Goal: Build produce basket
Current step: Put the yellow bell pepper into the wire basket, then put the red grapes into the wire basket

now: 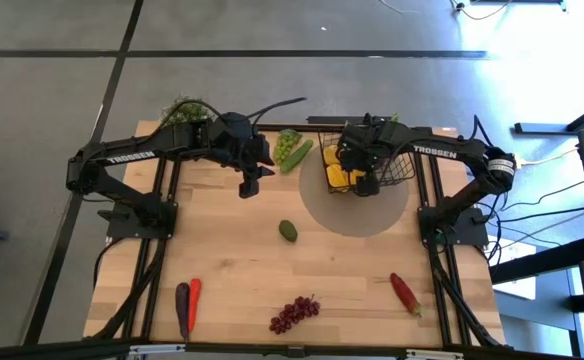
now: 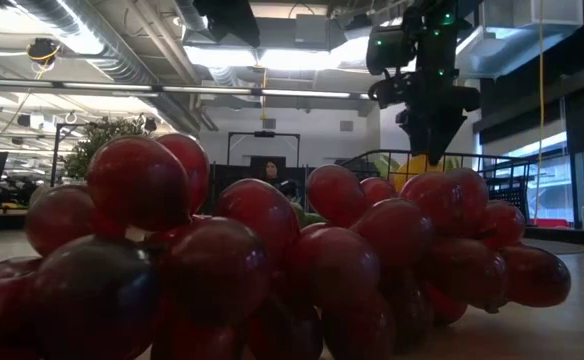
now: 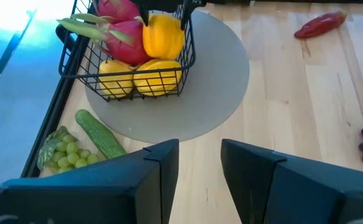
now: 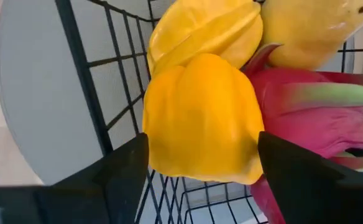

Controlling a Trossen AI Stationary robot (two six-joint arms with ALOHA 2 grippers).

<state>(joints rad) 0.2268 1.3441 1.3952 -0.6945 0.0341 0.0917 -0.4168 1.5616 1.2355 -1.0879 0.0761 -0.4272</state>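
Note:
The black wire basket (image 1: 404,166) stands on a round grey mat (image 1: 357,222) at the far right. It holds pink dragon fruits (image 3: 122,34), a starfruit (image 4: 200,28) and a lemon (image 4: 312,28). On top of that pile sits a yellow pepper (image 4: 200,118). My right gripper (image 4: 203,163) points down into the basket, open, one finger on each side of the pepper. My left gripper (image 1: 250,188) hovers open over the bare table, left of the mat, with nothing between its fingers (image 3: 200,155). My right gripper's fingers (image 4: 128,168) come from above and stand close against the two sides of the yellow pepper. I cannot tell whether they touch it. The pepper rests on the dragon fruit and the starfruit in the basket.
A cucumber (image 1: 297,156) and green grapes (image 1: 287,142) lie left of the basket. An avocado (image 1: 288,231) lies mid-table. Purple grapes (image 1: 294,313), a carrot (image 1: 194,296), an eggplant (image 1: 182,311) and a red chili (image 1: 405,293) lie along the near side. A potted plant (image 1: 184,110) stands far left.

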